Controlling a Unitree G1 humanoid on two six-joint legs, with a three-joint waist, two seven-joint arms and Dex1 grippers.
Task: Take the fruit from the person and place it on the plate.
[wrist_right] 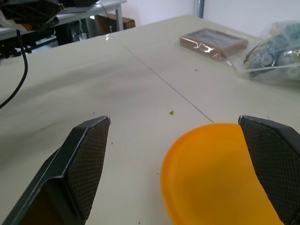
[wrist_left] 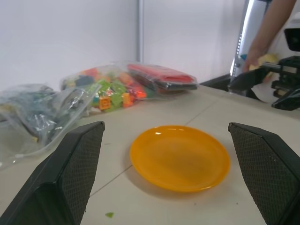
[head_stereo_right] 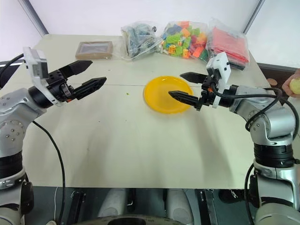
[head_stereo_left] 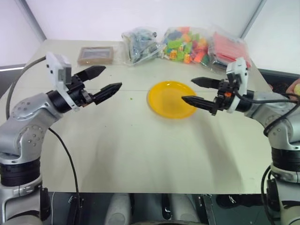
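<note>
Both end effectors spread wide, empty, hovering over the surface (head_stereo_left: pixel 140 154): left end effector (head_stereo_left: pixel 107 80), right end effector (head_stereo_left: pixel 193 90) at the plate's (head_stereo_left: pixel 169 99) edge. Fruit (head_stereo_right: pixel 296 85) sits in the person's hand (head_stereo_right: pixel 289 87), far right, off the surface.

Beige table (head_stereo_left: pixel 140 154): yellow plate (head_stereo_left: pixel 171 99), toy bags (head_stereo_left: pixel 187 44), brown box (head_stereo_left: pixel 95 55).

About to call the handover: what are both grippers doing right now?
Left gripper: jaws open, holding nothing.
Right gripper: jaws open, holding nothing, over the plate.
</note>
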